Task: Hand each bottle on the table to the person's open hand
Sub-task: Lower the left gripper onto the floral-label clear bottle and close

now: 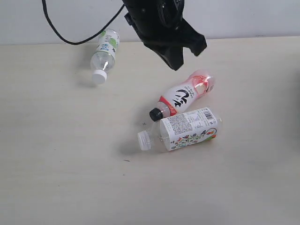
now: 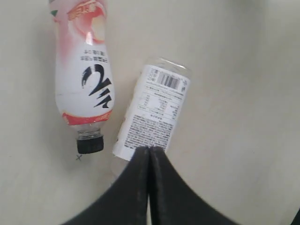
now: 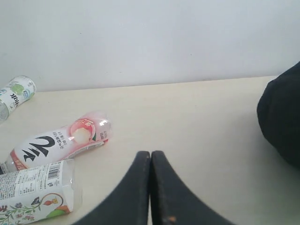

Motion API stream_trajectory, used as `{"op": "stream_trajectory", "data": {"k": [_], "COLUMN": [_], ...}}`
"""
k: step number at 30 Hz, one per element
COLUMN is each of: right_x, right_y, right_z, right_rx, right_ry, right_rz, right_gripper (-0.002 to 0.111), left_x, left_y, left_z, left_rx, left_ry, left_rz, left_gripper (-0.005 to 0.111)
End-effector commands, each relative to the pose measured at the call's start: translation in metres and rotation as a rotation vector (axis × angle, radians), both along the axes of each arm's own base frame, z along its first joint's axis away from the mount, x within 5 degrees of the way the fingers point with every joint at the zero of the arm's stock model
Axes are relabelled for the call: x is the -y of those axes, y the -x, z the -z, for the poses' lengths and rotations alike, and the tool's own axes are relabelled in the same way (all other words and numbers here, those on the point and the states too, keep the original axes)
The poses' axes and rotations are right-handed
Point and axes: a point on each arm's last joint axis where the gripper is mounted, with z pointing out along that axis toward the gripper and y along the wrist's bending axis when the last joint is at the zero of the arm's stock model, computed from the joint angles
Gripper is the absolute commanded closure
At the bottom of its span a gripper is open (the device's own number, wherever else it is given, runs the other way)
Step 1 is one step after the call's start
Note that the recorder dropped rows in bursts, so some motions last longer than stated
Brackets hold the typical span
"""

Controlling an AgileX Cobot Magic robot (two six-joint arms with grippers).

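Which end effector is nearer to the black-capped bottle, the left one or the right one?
Left. The left end effector hangs just beside the black-capped bottle, over its white-capped neighbour; the right end effector is farther off, bare table between.

Three clear plastic bottles lie on their sides on the pale desk (image 1: 56, 164). The green-labelled bottle (image 1: 104, 55) rests near the far edge, its white cap pointing towards the near edge. Around the middle lies the black-capped bottle (image 1: 183, 96) with its red-and-white label. Just beside it, on the near side, is the floral-labelled bottle (image 1: 185, 129), white cap pointing left.
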Motion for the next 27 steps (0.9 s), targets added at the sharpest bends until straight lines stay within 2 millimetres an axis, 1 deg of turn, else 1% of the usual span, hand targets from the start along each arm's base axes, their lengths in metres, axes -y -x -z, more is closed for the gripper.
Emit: {"op": "stream_trajectory", "data": {"k": [1,4,6,7,8,11,15,17,18,19,20,23,25,27], "right_x": [0.000,0.000,0.000,0.000,0.000,0.000,0.000,0.000,0.000,0.000,0.000,0.000,0.000,0.000], "right_y": [0.000,0.000,0.000,0.000,0.000,0.000,0.000,0.000,0.000,0.000,0.000,0.000,0.000,0.000], "right_z": [0.001,0.001,0.001,0.001,0.001,0.001,0.001,0.001,0.001,0.001,0.001,0.001,0.001,0.001], "right_rx": [0.005,0.005,0.005,0.005,0.005,0.005,0.005,0.005,0.005,0.005,0.005,0.005,0.005,0.005], "right_ry": [-0.004,-0.004,-0.004,-0.004,-0.004,-0.004,-0.004,-0.004,-0.004,-0.004,-0.004,-0.004,-0.004,-0.004], "right_rz": [0.006,0.006,0.006,0.006,0.006,0.006,0.006,0.006,0.006,0.006,0.006,0.006,0.006,0.006], "right_gripper": [0.108,0.108,0.108,0.108,0.108,0.108,0.108,0.108,0.108,0.108,0.108,0.108,0.108,0.108], "left_x": [0.013,0.021,0.031,0.032,0.036,0.038,0.042,0.043,0.043,0.043,0.043,0.043,0.043,0.043], "left_y": [0.016,0.025,0.032,0.032,0.033,0.031,0.025,0.024,0.024,0.024,0.024,0.024,0.024,0.024], "left_z": [0.003,0.008,0.017,0.019,0.025,0.037,0.062,0.067,0.068,0.068,0.068,0.068,0.068,0.068], "left_rx": [0.046,0.080,0.088,0.090,0.090,0.076,0.060,0.055,0.058,0.061,0.062,0.069,0.069,0.069], "left_ry": [-0.036,-0.067,-0.094,-0.100,-0.115,-0.133,-0.189,-0.197,-0.199,-0.199,-0.199,-0.200,-0.200,-0.200], "left_rz": [0.113,0.185,0.237,0.248,0.272,0.286,0.310,0.315,0.329,0.337,0.340,0.359,0.359,0.359], "left_gripper": [0.107,0.107,0.107,0.107,0.107,0.107,0.107,0.105,0.102,0.094,0.088,0.060,0.049,0.043]}}
